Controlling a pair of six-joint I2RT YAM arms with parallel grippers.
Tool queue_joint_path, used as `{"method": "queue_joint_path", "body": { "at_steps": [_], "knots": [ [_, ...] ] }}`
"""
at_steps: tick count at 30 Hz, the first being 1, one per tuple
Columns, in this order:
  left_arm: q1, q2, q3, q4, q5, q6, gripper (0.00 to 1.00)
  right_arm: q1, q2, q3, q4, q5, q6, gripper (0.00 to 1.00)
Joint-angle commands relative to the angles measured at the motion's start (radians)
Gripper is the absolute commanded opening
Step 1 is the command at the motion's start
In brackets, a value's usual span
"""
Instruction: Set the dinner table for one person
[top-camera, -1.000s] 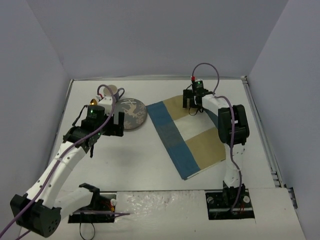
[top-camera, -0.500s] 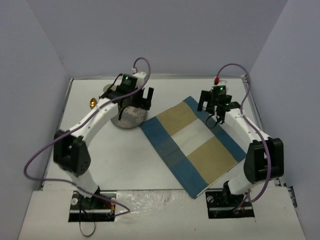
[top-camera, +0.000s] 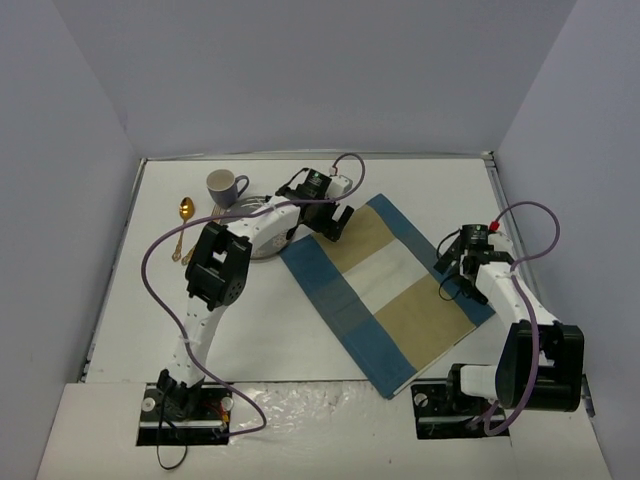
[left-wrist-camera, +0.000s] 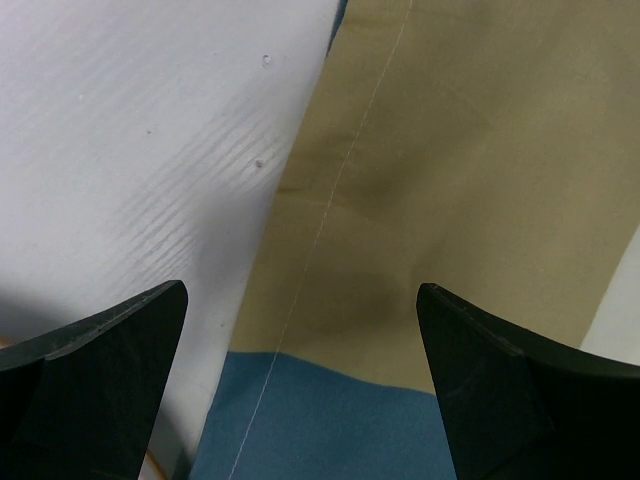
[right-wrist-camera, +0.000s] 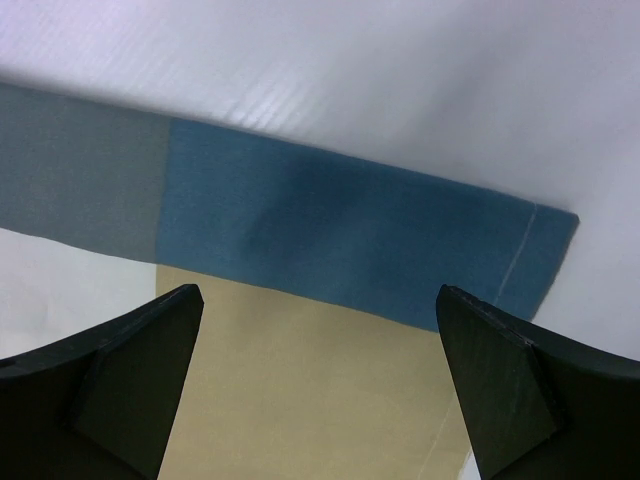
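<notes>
Placemat (top-camera: 385, 285) step prob done, flat on dinner table (top-camera: 280, 325). L gripper (top-camera: 333, 225), R gripper (top-camera: 455, 272) released, empty, above it. Next: fetch plate (top-camera: 265, 248), far-left corner.

Refer to the top view. The worktop (top-camera: 270, 320) is a flat white rectangle with thin metal rails along its edges. On it you will find these items, among others:

- A striped placemat (top-camera: 385, 285) lies flat and diagonal, right of centre. It has blue bands along both long edges and tan and white bands between them.
- A grey patterned plate (top-camera: 268, 248) lies just beside the placemat's left corner. You cannot confirm contact.
- A mug (top-camera: 224, 185) stands upright at the far left, near the plate.
- A gold spoon (top-camera: 182, 222) lies left of the plate, apart from it.
</notes>
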Motion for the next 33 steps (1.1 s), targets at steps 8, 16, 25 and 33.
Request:
{"method": "queue_joint_path", "body": {
  "at_steps": [8, 16, 25, 33],
  "knots": [
    [-0.011, 0.057, 0.084, 0.078, -0.021, 0.012, 0.97, -0.084, 0.006, -0.083, -0.005, 0.107, 0.151, 1.0],
    [-0.011, 0.077, 0.046, 0.105, -0.024, -0.048, 0.83, -0.106, 0.083, -0.144, 0.073, 0.036, 0.194, 1.0],
    [-0.016, 0.061, -0.05, 0.177, 0.004, -0.123, 0.24, -0.111, 0.165, -0.138, 0.161, 0.004, 0.188, 0.68],
    [-0.017, 0.048, -0.085, 0.213, -0.025, -0.24, 0.0, -0.107, 0.318, 0.019, 0.198, 0.012, 0.129, 0.0]
  ]
}}
